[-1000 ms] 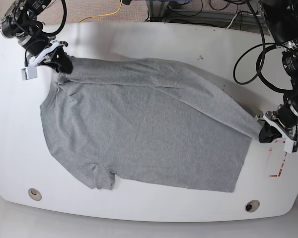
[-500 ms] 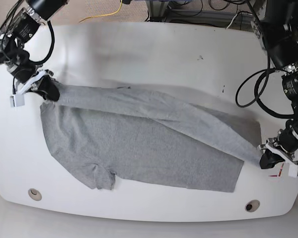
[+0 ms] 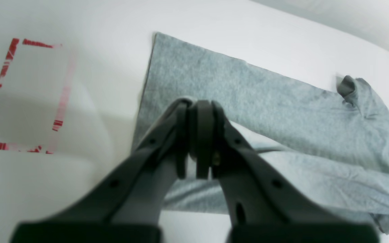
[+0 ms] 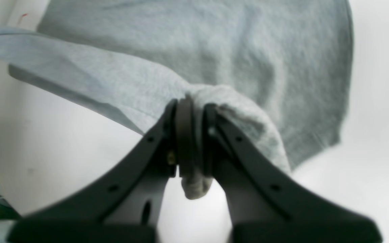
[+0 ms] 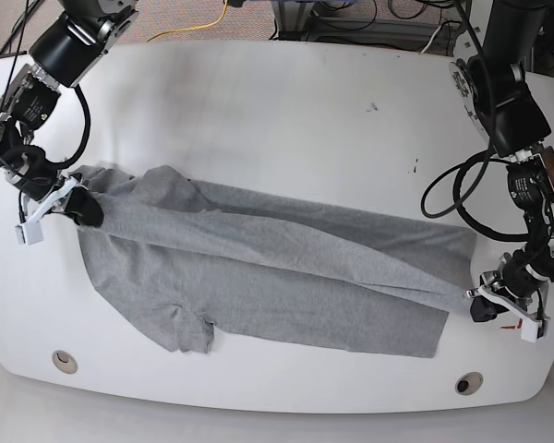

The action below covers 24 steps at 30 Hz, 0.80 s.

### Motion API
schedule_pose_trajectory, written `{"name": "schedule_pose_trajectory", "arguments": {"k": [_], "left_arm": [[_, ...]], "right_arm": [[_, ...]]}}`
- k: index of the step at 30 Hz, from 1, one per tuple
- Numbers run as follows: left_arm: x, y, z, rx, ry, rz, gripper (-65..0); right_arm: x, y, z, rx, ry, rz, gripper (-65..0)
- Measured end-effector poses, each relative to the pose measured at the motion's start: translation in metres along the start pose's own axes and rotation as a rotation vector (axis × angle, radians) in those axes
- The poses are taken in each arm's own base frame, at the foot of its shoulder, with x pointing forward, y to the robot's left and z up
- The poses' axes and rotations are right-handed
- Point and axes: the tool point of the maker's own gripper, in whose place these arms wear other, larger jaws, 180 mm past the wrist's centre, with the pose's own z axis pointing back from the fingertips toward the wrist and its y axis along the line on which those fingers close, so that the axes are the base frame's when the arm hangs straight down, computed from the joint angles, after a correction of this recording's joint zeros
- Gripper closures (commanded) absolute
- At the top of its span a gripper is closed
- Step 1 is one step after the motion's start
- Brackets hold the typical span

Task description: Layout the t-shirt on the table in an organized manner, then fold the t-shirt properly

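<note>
The grey t-shirt lies across the middle and near part of the white table, half folded lengthwise. The left gripper is clamped on the hem corner at the scene's right. The right gripper is pinched on a bunched shoulder corner at the scene's left. Between them the far long edge is stretched taut, raised and carried toward the near side, so a band of cloth overlies the flat layer below. Holding both ends at once appears meant to keep that edge straight, so the fold falls evenly rather than sagging in the middle.

In the left wrist view, the closed jaws sit over the shirt, with the red tape rectangle beside them on bare table. The near sleeve rests flat, close to the table's near edge, just right of a round grommet. Another grommet sits near the hem. Little room remains nearward, so the fold probably has to land on the lower layer. The far half of the table is open.
</note>
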Motion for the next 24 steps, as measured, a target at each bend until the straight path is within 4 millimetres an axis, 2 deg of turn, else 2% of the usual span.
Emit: {"name": "schedule_pose_trajectory", "arguments": {"k": [6, 12, 18, 22, 24], "left_arm": [[-0.003, 0.008, -0.002, 0.014, 0.006, 0.014, 0.0], [-0.007, 0.008, -0.003, 0.011, 0.016, 0.021, 0.0], [-0.005, 0.009, -0.001, 0.015, 0.010, 0.012, 0.0], [-0.007, 0.012, 0.011, 0.025, 0.001, -0.031, 0.0], [-0.015, 0.015, 0.019, 0.039, 0.020, -0.042, 0.0]], "right_arm": [[-0.004, -0.004, 0.000, -0.019, 0.007, -0.005, -2.9], [-0.010, -0.006, 0.000, -0.028, 0.024, -0.006, -2.9], [-0.032, -0.003, 0.009, -0.028, 0.073, -0.007, -2.9], [-0.046, 0.008, 0.020, 0.007, 0.072, -0.002, -2.9], [-0.057, 0.014, 0.024, 0.026, 0.077, -0.014, -2.9]]}}
